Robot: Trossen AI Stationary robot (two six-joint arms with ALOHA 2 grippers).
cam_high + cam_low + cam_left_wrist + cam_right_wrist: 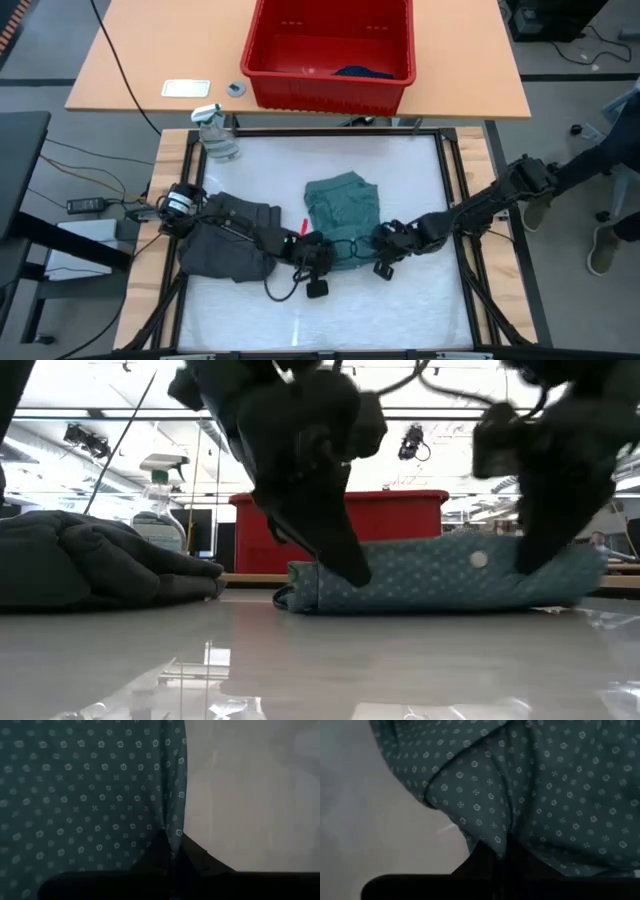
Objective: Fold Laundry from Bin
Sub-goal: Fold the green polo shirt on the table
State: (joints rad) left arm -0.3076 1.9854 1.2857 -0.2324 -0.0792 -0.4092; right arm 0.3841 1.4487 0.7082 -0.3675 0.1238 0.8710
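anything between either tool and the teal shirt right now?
Nothing visible. The left tool and right tool are both down at the near edge of the folded teal dotted shirt, and each wrist view shows its fabric pinched between the fingers. The dark grey garment lies off to the left.

White table (400,170); teal T-shirt (343,205), grey garment (228,240)

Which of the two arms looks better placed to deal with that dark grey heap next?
Probably the left. Its gripper sits at the teal shirt's near corner, right beside the dark grey heap. The right gripper is at the shirt's other corner, so it would have to cross over the shirt.
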